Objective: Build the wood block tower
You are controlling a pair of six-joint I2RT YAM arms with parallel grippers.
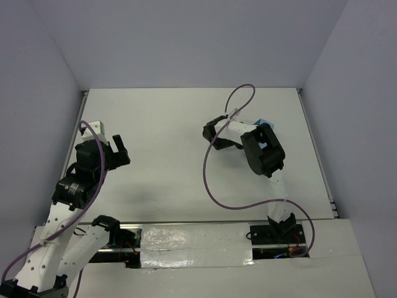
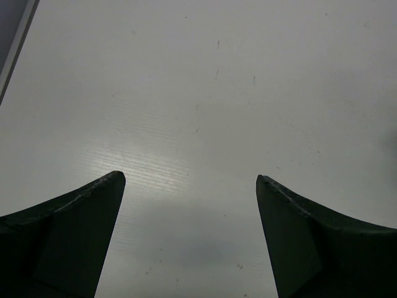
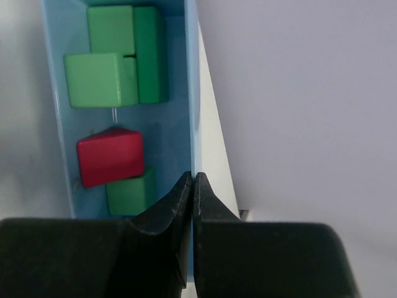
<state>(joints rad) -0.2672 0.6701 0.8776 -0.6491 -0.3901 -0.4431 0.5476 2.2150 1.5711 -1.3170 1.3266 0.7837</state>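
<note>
Box: blue box, long axis 12–6 in R wrist view; sits twd 2 o'clock of table. Inside: green blocks ×4 by my count (seams unclear), 3 at 12 end, 1 at 6. Red wedge ×1 between them, peak twd 12. R pincer pinched onto box's 3 o'clock wall. L pincer wide open, empty.

Your top cam looks down over the whole worktop from behind the arms. Both wrist cams sit close: left faces worktop, right faces the blue box top also catches.
</note>
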